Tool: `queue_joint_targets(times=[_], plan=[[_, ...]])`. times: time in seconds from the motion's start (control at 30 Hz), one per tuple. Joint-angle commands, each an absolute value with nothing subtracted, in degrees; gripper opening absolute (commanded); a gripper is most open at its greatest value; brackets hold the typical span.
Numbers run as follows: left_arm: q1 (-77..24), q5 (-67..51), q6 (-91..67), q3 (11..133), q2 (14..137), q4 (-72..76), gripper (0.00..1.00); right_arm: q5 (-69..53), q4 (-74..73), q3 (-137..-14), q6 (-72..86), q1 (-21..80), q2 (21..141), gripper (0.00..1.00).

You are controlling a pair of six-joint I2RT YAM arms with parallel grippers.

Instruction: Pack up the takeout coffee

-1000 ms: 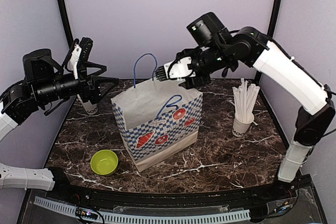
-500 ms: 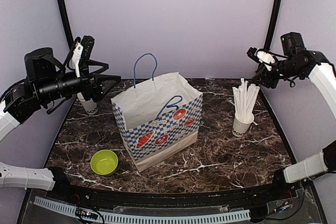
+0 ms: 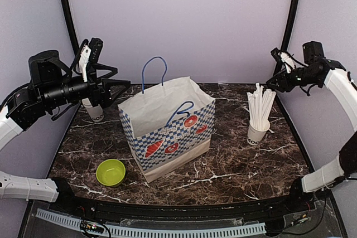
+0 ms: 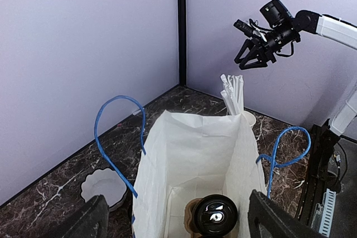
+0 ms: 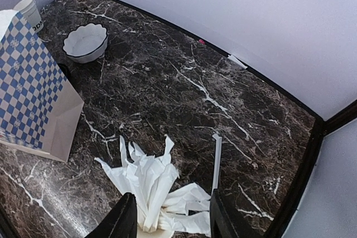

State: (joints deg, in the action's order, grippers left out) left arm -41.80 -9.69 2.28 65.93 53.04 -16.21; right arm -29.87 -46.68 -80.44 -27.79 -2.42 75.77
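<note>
One takeout coffee (image 4: pixel 215 215), its round black lid up, stands on the floor of the open paper bag (image 4: pixel 195 154), beside something brown. My left gripper (image 4: pixel 178 232) hovers beside the bag's mouth, open and empty; the top view shows it (image 3: pixel 114 80) just left of the checked bag (image 3: pixel 167 132). A white paper cup with black lettering (image 3: pixel 96 114) stands behind that gripper, its top hidden there; in the right wrist view this cup (image 5: pixel 30 10) shows no lid. My right gripper (image 3: pixel 274 71) is high at the far right, open, nothing between its fingers (image 5: pixel 124 221).
A white cup bristling with straws (image 3: pixel 258 121) stands directly under the right gripper, with one loose straw (image 5: pixel 216 160) on the marble beside it. The white scalloped bowl (image 5: pixel 85 42) sits behind the bag. A green bowl (image 3: pixel 110 171) is at front left.
The right arm has swung away from above the bag to the far right, over the straw cup, and is still moving. The left gripper edged slightly right.
</note>
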Motion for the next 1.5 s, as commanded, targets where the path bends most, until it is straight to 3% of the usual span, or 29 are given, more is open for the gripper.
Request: queue_joint_targets(times=[0.0,0.57,1.47], plan=[[-41.9,-10.6,1.6,65.3,52.3,-14.4,0.89,-34.8,-43.4,-84.4,-24.5,-2.2,80.5,0.46],[-42.0,-11.4,0.9,64.4,52.3,-13.6,0.89,-32.2,-55.6,-97.8,-30.6,3.2,91.7,0.45],[-42.0,-11.6,0.9,62.8,51.6,-12.9,0.89,-25.3,-61.9,-101.4,-32.7,6.4,96.3,0.26]])
